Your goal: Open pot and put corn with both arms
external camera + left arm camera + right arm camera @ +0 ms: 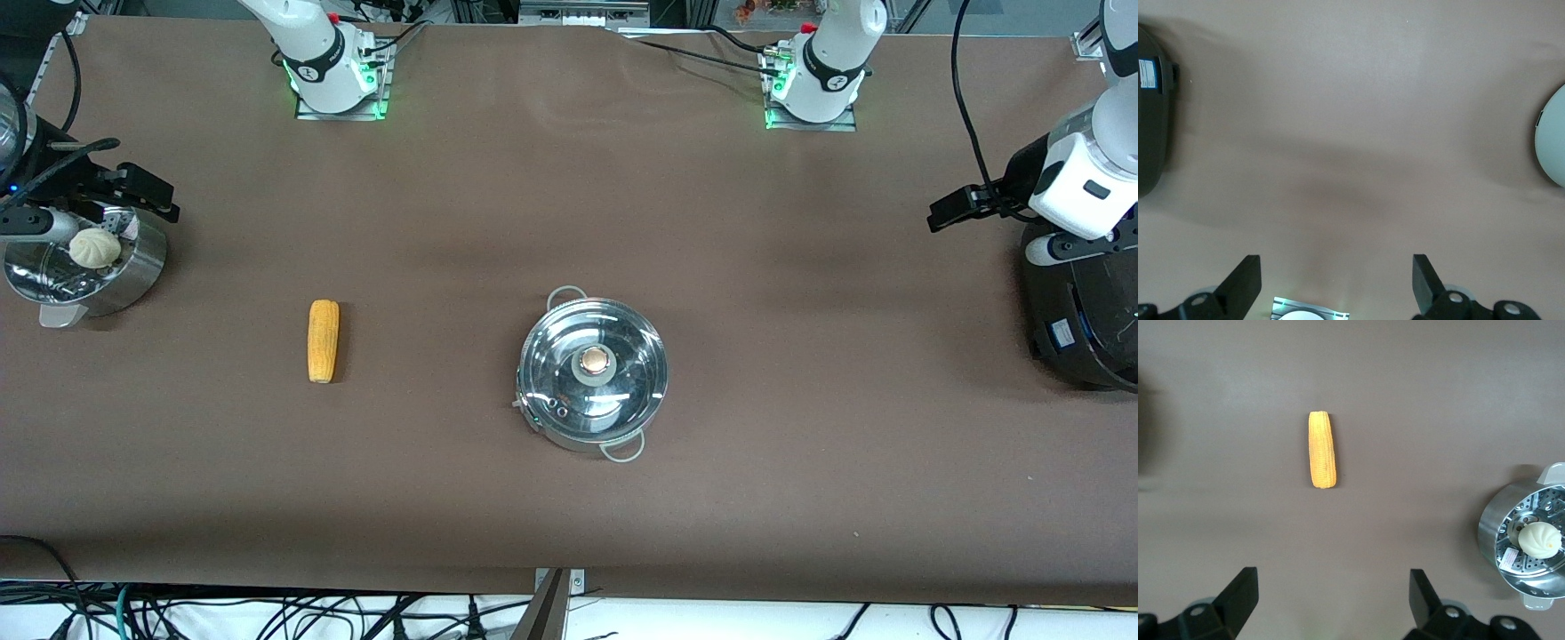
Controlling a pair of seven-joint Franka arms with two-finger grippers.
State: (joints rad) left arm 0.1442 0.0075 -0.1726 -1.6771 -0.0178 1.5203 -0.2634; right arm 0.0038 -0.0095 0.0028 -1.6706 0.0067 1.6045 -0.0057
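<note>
Both grippers are up in the air w/ fingers spread wide, holding nothing. Right gripper (133, 191) hangs over the steamer basket (133, 271) at the right arm's end of the table; left gripper (956, 209) hangs by the black cooker (1080, 329) at the left arm's end. Right wrist view shows its fingers (1241, 593) far apart over bare cloth, corn ahead; left wrist view same, fingers (1245, 280) apart over bare cloth.

Pot (594, 372) sits approx mid-table, glass lid (622, 333) on, tan knob (594, 361) at center. One grey loop handle points toward the bases, the other toward the front camera.

Corn (323, 340) lies flat on the brown cloth (800, 222), well apart from the pot, toward the right arm's end, between pot and basket. Its length runs roughly toward/away from the front camera. Nothing touches it.

Bun (95, 247) sits inside the basket, under the right gripper. Basket and cooker are each well apart from the pot.
</note>
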